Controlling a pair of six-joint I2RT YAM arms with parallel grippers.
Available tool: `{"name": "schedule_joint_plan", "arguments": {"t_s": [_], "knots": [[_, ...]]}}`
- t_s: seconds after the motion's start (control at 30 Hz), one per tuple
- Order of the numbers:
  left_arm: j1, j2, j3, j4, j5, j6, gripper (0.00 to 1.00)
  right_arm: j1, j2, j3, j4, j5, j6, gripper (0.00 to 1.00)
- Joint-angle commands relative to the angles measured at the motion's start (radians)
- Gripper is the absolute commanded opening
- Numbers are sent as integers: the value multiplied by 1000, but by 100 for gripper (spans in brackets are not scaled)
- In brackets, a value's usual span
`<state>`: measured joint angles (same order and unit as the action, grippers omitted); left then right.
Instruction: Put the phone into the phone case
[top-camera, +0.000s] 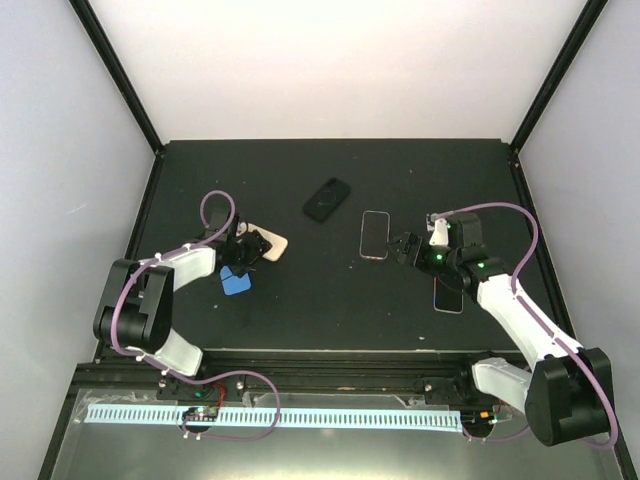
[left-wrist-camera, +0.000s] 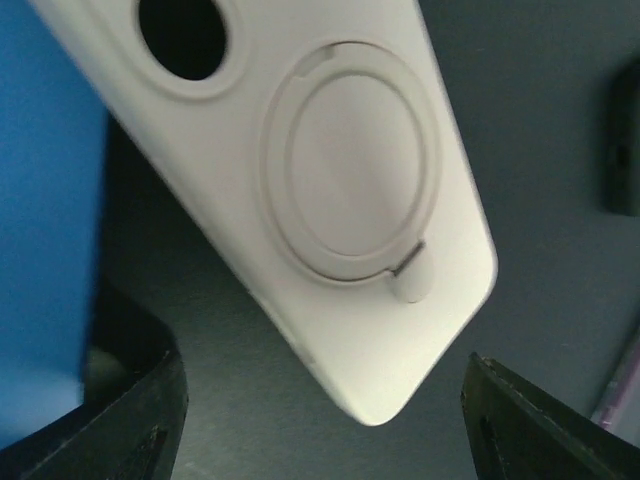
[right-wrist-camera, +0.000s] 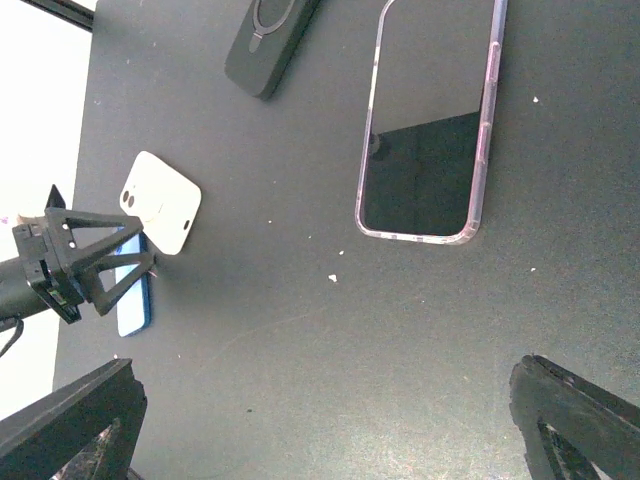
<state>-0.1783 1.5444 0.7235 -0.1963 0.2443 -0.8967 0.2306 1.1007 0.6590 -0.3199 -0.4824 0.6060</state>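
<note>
Left gripper (left-wrist-camera: 320, 430) spread, nearer arm; white case (left-wrist-camera: 340, 200) corner lies between its fingers, long axis diagonal, away. Blue phone (left-wrist-camera: 45, 250) just beside case. Right gripper (right-wrist-camera: 320, 430) spread, well apart.

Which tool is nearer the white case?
Left. The left tool is right at the white case, jaws open either side of its corner. The right tool is across the table, open, beside the clear-edged phone.
</note>
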Motion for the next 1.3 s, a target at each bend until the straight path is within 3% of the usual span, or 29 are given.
{"name": "schedule_joint_plan", "arguments": {"t_s": [0.0,0.1,0.33,0.57,0.83,1.17,1.2,1.27], "knots": [[-6,32,-41,160,81,-95,76,4,-1,-12,27,-23,-15,100],[-6,65,-44,185,75,-113,74,4,-6,-12,27,-30,-13,100],[-6,112,-74,254,9,-165,59,5,-16,-1,2,-18,-50,100],[-12,118,-63,265,-56,-157,24,4,-37,81,-93,38,-115,100],[-12,76,-3,187,-86,-68,3,4,-69,62,-85,16,-92,100],[-13,1,37,81,-130,24,3,4,-127,52,-79,10,-74,100],[-13,5,50,58,-145,27,10,5,-128,54,-80,9,-73,100],[-12,13,81,23,-171,27,36,5,-131,54,-82,8,-74,100]]}}
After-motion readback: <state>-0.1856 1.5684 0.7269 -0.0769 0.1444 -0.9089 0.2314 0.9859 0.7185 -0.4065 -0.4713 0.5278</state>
